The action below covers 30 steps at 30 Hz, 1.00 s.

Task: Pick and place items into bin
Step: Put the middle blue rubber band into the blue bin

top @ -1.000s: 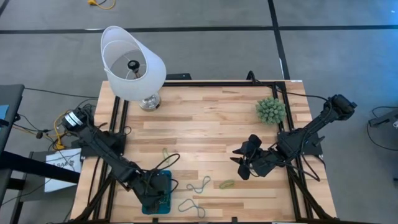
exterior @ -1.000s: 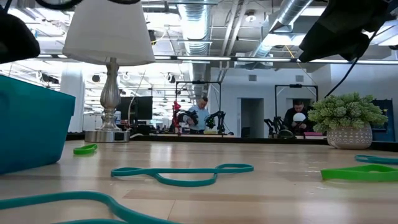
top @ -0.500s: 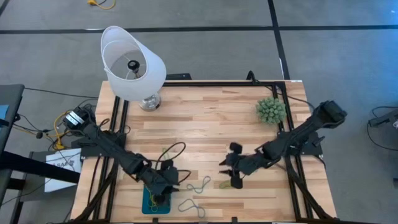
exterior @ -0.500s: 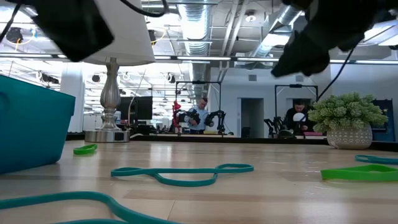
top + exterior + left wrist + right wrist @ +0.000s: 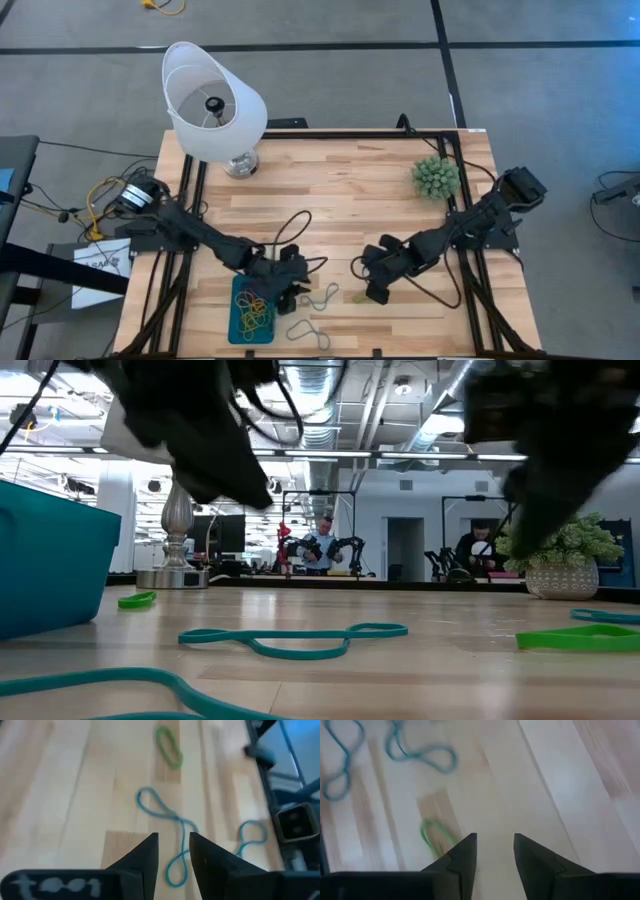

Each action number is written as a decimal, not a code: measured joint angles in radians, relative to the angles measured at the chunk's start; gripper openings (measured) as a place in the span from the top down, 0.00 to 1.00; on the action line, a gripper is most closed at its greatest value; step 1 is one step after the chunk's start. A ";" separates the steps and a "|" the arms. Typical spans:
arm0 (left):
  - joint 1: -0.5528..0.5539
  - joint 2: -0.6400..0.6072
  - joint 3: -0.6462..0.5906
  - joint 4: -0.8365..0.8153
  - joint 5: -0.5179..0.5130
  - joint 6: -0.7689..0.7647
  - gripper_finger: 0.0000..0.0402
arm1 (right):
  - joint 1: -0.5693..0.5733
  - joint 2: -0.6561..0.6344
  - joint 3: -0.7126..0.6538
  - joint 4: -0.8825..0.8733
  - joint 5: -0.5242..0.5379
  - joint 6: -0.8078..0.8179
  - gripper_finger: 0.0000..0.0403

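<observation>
Table's got a white lamp (image 5: 214, 108) at the far left corner and a spiky green plant (image 5: 436, 177) far right, both well clear of the action. The teal bin (image 5: 253, 309) sits near the front edge with a tangle of yellow, red and green bands inside. On the wood: grey-blue bands (image 5: 320, 297) (image 5: 309, 333) and two green ones (image 5: 363, 296). Left gripper (image 5: 290, 296) hovers just right of the bin, right gripper (image 5: 372, 290) beside a green band; both have fingers slightly apart, holding nothing. No readable writing.

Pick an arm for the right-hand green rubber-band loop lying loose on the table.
Right. The right end effector hovers beside the thin green rubber-band loop, which lies just ahead of its open fingers. The left end effector sits beside the teal rectangular bin, facing a twisted blue-green loop.
</observation>
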State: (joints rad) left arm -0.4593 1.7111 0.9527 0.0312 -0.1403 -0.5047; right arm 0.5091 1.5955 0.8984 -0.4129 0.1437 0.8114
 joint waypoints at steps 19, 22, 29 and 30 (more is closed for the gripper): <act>0.015 0.290 0.240 -0.108 0.122 0.183 0.76 | 0.093 -0.007 -0.002 -0.371 -0.127 0.263 0.74; 0.015 0.290 0.243 -0.105 0.117 0.177 0.75 | 0.093 -0.004 -0.002 -0.374 -0.127 0.263 0.74; 0.014 0.290 0.243 -0.108 0.112 0.162 0.69 | 0.093 -0.004 -0.002 -0.390 -0.116 0.292 0.74; 0.014 0.290 0.243 -0.107 0.111 0.157 0.68 | 0.093 -0.004 -0.002 -0.394 -0.116 0.299 0.74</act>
State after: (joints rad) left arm -0.4454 2.0006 1.1957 -0.0754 -0.0295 -0.3479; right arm 0.6018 1.5917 0.8963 -0.8067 0.0273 1.1108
